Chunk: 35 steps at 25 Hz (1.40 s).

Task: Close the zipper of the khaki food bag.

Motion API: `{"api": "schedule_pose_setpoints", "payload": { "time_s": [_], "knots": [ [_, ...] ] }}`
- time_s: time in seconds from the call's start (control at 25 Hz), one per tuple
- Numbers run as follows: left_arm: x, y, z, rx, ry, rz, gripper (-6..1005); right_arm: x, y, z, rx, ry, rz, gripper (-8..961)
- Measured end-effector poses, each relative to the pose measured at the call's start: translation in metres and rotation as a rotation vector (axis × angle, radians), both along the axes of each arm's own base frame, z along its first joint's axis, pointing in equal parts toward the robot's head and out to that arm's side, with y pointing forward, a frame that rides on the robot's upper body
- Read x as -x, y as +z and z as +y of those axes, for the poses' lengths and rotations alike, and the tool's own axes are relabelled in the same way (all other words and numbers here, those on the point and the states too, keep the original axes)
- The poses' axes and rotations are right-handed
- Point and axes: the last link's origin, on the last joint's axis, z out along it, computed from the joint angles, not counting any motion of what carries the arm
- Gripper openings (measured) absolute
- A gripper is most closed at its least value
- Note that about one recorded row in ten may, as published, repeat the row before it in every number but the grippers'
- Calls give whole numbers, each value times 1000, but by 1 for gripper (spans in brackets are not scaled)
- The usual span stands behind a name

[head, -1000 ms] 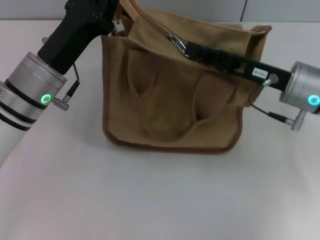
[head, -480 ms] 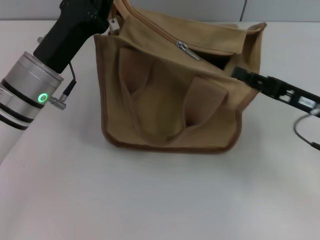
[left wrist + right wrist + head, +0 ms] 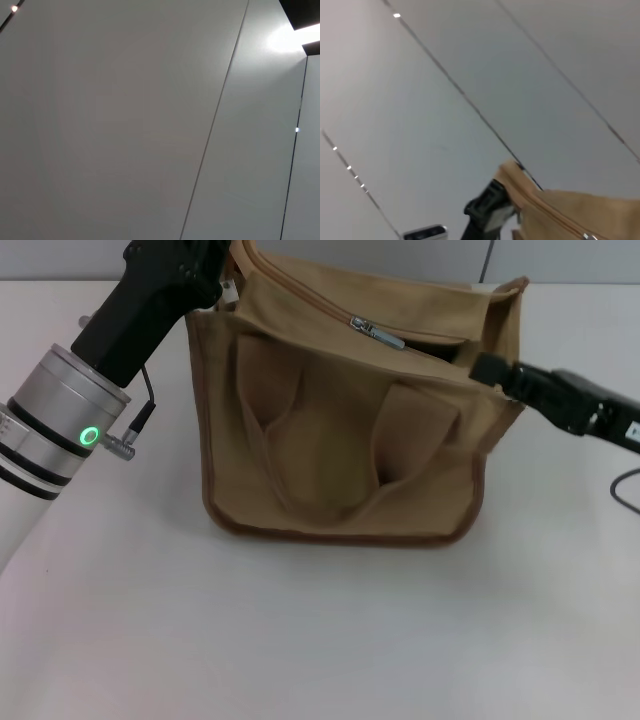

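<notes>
- Head view: the khaki food bag [image 3: 350, 430] stands on the counter [image 3: 300, 640]. The right gripper [image 3: 482, 368] has backed off the zipper [image 3: 378, 334]; jaws unreadable. The left gripper [image 3: 205, 280] still pins the corner.
- Left wrist: wall only.
- Right wrist: bag corner, left gripper beside it.

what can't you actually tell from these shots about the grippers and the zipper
- Left gripper: head view cuts it off at the top edge by the khaki food bag corner; its grip is hidden. Left wrist view shows only wall panels.
- Right gripper: its tip sits against the bag's right top edge; fingers unreadable.
- Zipper: the pull shows mid-top, but the stretch toward the right end is folded behind fabric, so how much is open is unclear.
</notes>
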Motion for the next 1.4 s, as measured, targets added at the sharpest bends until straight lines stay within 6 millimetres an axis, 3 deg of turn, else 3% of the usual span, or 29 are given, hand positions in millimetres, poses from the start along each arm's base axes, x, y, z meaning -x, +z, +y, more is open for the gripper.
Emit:
{"api": "schedule_pose_setpoints", "payload": {
  "time_s": [0.12, 0.48, 0.92, 1.4],
  "knots": [
    [0, 0, 0, 1, -1, 1, 23, 10, 6, 9, -30, 52, -21, 5],
    [-2, -1, 1, 4, -8, 2, 23, 23, -4, 30, -121, 78, -98, 412],
    [-4, -1, 4, 3, -9, 8, 23, 34, -16, 43, -101, 86, -165, 611],
    [-10, -1, 8, 5, -26, 11, 23, 39, -23, 48, -87, 94, -193, 617]
  ]
}}
